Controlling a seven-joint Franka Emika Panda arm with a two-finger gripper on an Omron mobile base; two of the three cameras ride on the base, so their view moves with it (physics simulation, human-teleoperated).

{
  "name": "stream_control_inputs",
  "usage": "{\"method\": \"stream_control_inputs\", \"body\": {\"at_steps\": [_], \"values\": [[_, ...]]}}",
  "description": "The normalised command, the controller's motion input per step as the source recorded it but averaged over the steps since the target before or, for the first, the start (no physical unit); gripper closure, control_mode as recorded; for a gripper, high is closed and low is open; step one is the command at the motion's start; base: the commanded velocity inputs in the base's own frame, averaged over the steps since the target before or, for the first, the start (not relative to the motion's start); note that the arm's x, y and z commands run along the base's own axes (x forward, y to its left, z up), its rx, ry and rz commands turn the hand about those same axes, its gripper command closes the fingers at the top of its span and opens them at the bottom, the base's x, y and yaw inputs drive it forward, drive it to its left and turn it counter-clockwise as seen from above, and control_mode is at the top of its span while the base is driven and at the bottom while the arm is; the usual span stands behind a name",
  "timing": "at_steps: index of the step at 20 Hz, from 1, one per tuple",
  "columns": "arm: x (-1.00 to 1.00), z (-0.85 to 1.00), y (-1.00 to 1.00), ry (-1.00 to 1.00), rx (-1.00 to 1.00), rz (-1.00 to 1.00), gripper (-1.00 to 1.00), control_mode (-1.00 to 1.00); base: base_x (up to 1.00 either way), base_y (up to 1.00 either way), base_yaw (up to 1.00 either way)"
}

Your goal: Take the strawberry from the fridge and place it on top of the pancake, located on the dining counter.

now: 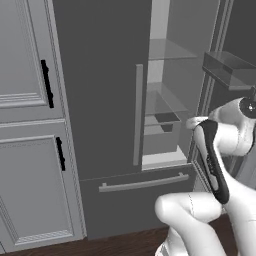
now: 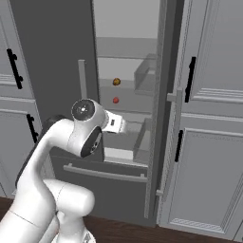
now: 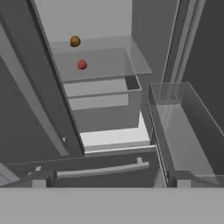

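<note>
Two doors front the fridge [image 1: 105, 90]; its right one stands swung open, and my left base view shows the glass shelves [image 1: 167, 50] edge-on with nothing on them that I can make out. My right base view and my hand view look deeper in: on a lower glass shelf sits the strawberry [image 3: 82, 64], small and red, with a rounder orange-brown fruit [image 3: 75, 41] behind it. My hand view also takes in a clear door bin [image 3: 183, 131]. My pincer's jaws are spread wide, gripping nothing, well short of the berry.
</note>
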Motion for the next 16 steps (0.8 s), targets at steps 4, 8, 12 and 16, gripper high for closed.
{"method": "stream_control_inputs", "body": {"at_steps": [4, 8, 12, 16], "values": [[0.49, 0.51, 1.0, -0.07, -0.17, -0.03, -1.0, -1.0, 0.0, 0.0, 0.0], [0.63, 0.45, 1.0, -0.05, -0.29, -0.01, -1.0, -1.0, 0.0, 0.0, 0.0], [0.69, 0.19, 0.61, 0.04, -0.06, 0.0, -1.0, -1.0, 0.0, 0.0, 0.0], [0.61, 0.16, 0.34, 0.01, 0.21, 0.07, -1.0, -1.0, 0.0, 0.0, 0.0]]}}
